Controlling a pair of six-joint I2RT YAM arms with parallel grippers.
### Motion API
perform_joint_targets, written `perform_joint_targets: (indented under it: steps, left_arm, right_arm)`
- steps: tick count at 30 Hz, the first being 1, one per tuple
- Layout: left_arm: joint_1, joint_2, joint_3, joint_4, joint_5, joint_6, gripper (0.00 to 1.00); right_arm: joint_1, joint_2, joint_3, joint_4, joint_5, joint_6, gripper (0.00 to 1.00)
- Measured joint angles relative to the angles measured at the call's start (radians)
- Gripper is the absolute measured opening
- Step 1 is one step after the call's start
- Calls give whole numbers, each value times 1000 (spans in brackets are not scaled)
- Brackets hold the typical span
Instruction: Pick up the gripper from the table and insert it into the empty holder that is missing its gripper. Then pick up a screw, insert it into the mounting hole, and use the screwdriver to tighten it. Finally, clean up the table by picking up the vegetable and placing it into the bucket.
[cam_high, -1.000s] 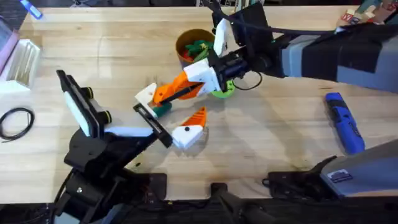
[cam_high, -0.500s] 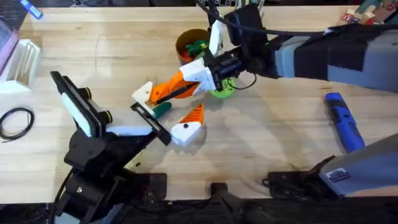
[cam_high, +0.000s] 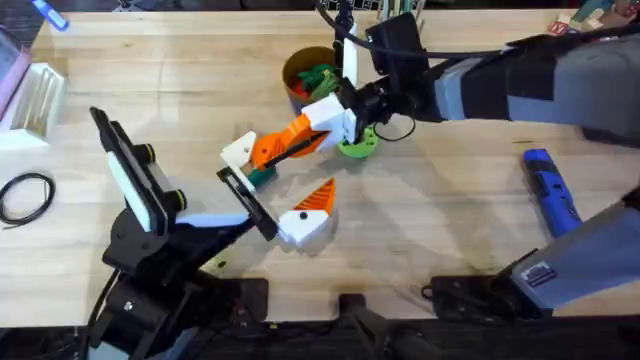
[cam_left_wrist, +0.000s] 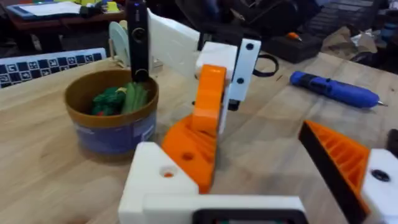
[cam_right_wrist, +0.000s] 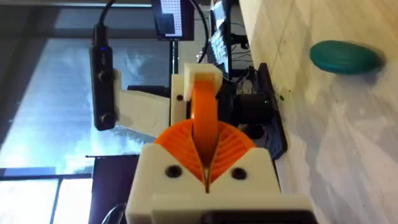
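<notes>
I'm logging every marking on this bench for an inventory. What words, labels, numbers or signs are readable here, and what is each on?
No text can be read.
Bucket: its wall shows a pale label, too blurred to read.
Right arm: white sticker near its base, print too small to read.
Checkered marker board behind the bucket: black-and-white squares, no legible characters.
Screwdriver: no marking visible.

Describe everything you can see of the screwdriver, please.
The screwdriver is stubby, bright blue and looks like plastic. The left wrist view shows a thin darker tip at one end. It lies flat on the wooden table, at the right side of the overhead view, its length running roughly away from the arms' bases. Only the table seems to touch it.
</notes>
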Motion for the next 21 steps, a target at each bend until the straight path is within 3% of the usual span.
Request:
perform_joint_targets:
  steps: [3,21]
  left_arm:
    - [-25,-2,0,2,100,14,986]
    - [-23,-4,0,-1,98,-4,988]
  right_arm:
    - [4,5,0,-1,-16,26,8]
    - [36,2,0,5,27,86,8]
